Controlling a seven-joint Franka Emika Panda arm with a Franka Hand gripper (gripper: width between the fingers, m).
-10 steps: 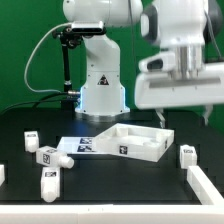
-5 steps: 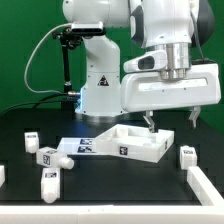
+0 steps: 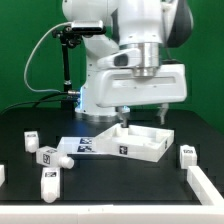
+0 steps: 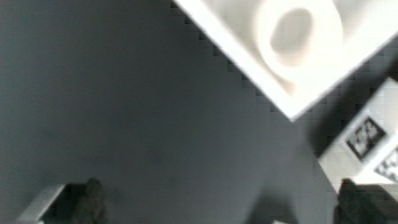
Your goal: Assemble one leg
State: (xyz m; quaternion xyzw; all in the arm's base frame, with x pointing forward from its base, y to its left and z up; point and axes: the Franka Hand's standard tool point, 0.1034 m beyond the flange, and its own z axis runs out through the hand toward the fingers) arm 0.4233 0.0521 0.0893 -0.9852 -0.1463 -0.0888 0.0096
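Observation:
Several stubby white legs with square tags lie on the black table: one [image 3: 30, 140], a second [image 3: 47, 156] and a third [image 3: 48, 182] at the exterior view's left, and one [image 3: 187, 155] at its right. The large white square panel [image 3: 140, 143] with a raised rim lies in the middle. My gripper [image 3: 144, 112] hangs open and empty just above the panel's far rim, touching nothing. In the wrist view the gripper [image 4: 226, 205] shows only its two dark fingertips [image 4: 75, 200] wide apart over bare table, with a corner of the panel [image 4: 294, 35] beyond.
The marker board [image 3: 80, 146] lies flat against the panel's left side. A white L-shaped bracket [image 3: 205, 185] sits at the front right corner. A white tagged piece [image 4: 365, 135] shows at the edge of the wrist view. The robot base [image 3: 100, 90] stands behind.
The gripper has swung from the exterior view's right edge to the left, and now hangs over the panel's far rim. The parts on the table have not moved.

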